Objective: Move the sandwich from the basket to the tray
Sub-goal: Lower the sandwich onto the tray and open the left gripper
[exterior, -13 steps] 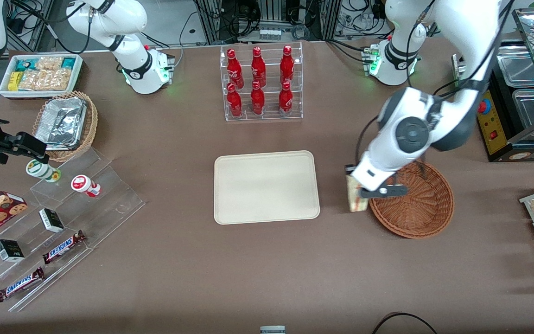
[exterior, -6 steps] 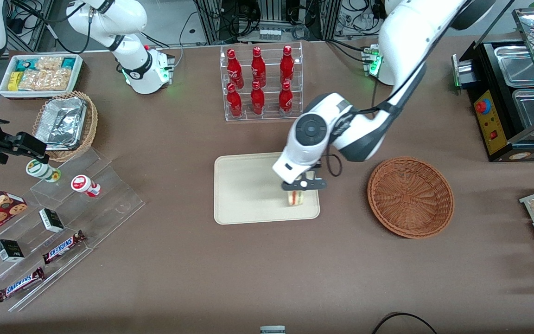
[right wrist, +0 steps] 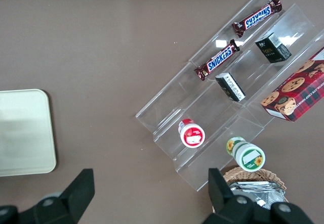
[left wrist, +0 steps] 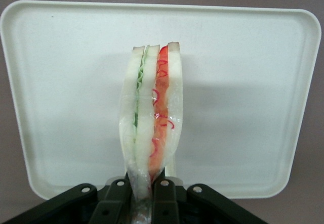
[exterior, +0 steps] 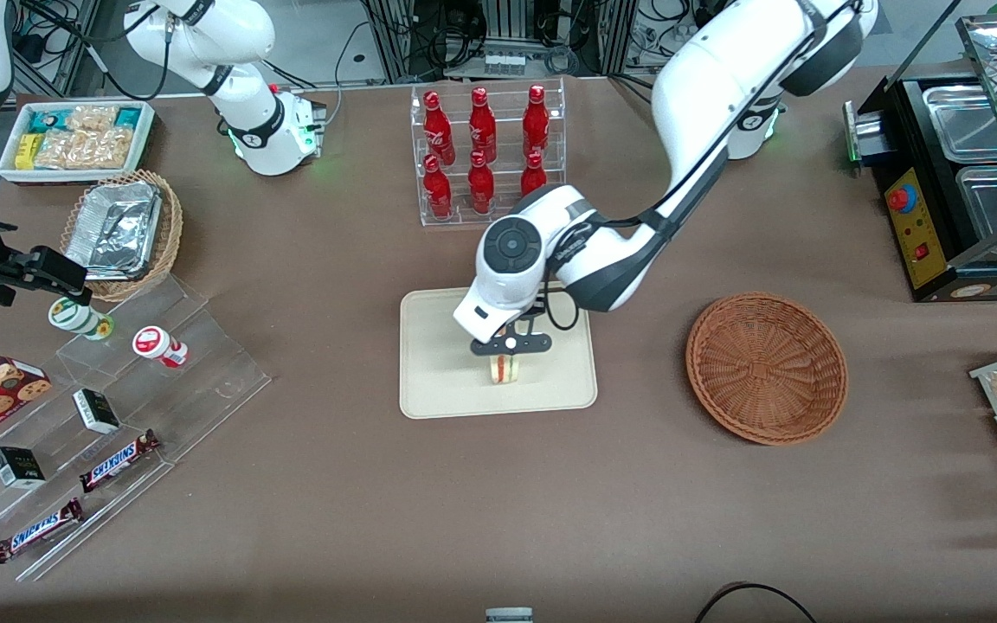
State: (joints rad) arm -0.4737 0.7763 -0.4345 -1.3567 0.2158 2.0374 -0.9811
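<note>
Carrying done: you've got the sandwich (exterior: 504, 369) over the tray (exterior: 438, 389), nearer its front edge than the arm's wrist, still pinched in the gripper (exterior: 511, 344) by its end, hanging edge-down. Earlier it sat at the basket (exterior: 767, 368) rim; basket now empty. Judging: lower, then release

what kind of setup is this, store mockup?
Probably a mock snack counter in a robot lab: a rack of red bottles, candy bars on clear steps, cable racks at the table's edge. The gripper holds the sandwich over the tray; the basket sits empty.
</note>
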